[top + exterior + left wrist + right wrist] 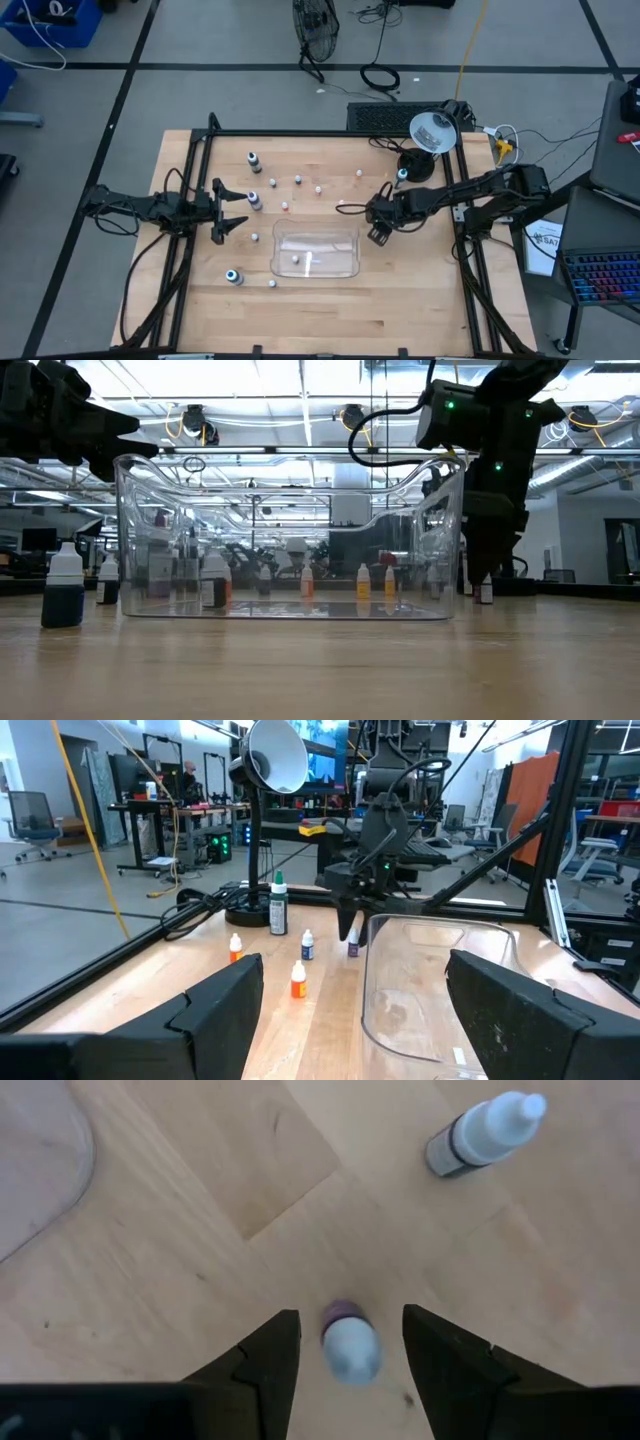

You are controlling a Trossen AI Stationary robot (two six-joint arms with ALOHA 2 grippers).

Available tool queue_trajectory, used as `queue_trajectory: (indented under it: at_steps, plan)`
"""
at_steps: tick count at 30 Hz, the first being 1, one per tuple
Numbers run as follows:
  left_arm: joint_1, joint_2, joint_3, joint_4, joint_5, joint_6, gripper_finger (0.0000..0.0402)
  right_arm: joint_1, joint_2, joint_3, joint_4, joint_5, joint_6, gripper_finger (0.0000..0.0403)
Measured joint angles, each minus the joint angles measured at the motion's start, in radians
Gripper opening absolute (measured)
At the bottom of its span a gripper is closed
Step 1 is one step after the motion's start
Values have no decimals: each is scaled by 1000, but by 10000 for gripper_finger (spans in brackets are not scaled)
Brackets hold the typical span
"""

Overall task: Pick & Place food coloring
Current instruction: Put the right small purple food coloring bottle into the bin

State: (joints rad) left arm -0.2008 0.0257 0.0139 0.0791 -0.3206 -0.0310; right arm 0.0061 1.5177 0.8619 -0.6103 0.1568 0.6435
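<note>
Count on bench (400,310): four dark bottles (254,161) with round caps, roughly ten small pale bottles (298,181), exact number uncertain. One clear tray (345,262); one small bottle inside it.

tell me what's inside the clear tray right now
Looking straight down, the clear tray holds one small whitish bottle. At table level, other bottles show through its walls, so they don't settle the count.

1. A light wooden table (400,310) with a black frame along its edges.
2. A clear plastic tray (315,252) sits near the table's middle, toward the front edge.
3. Small food coloring bottles (254,160) stand scattered over the table, mostly toward the back and left edges.
4. A desk lamp (432,135) stands at the back right corner.
</note>
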Motion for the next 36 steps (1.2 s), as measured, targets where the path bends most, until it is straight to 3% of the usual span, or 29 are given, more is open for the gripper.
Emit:
queue_trajectory:
  at_steps: [13,22,30,36]
  plan:
    - [0,0,0,0,0,0,310,0,0,1,-11,-1,3,132]
    - [0,0,0,0,0,0,310,9,-2,2,-30,0,-8,47]
    - [0,0,0,0,0,0,310,65,-18,2,-27,22,-45,45]
    - [0,0,0,0,0,0,310,131,-117,4,-30,82,-9,45]
